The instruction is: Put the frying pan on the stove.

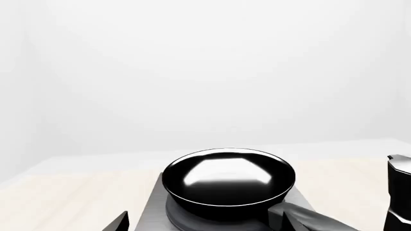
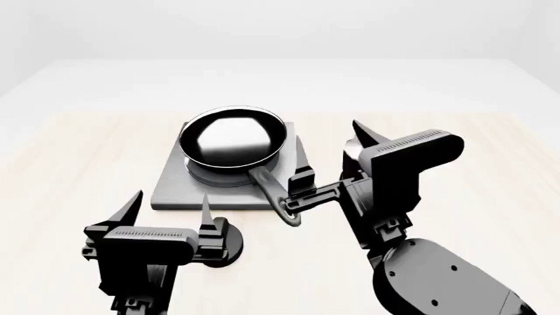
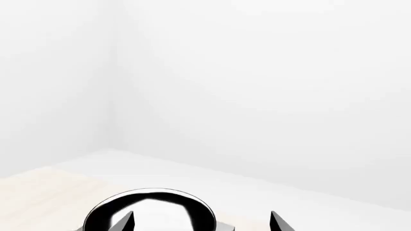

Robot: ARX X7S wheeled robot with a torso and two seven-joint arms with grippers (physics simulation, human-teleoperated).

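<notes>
Two grippers in head view: left gripper (image 2: 170, 209) spread wide, empty, hovering near the stove's (image 2: 172, 186) front edge. Right gripper (image 2: 331, 152) also spread, fingers both to the right of the handle (image 2: 277, 194), not clamping it. Frying pan (image 2: 233, 136) sits on the rings. Left wrist: pan (image 1: 228, 179) centred on slab (image 1: 154, 211). Right wrist: pan (image 3: 151, 210) between open tips. Risk, I reckon: pulling my right arm back crooked snags the handle and drags the pan off.

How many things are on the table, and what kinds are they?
Pans: 1, the black frying pan
Stoves: 1, the grey stove under the pan
Knobs: 1, a round black knob partly hidden behind the left arm
Moka pots: 1, a small moka pot mostly hidden behind the right gripper
Total: 4 things on the table
</notes>
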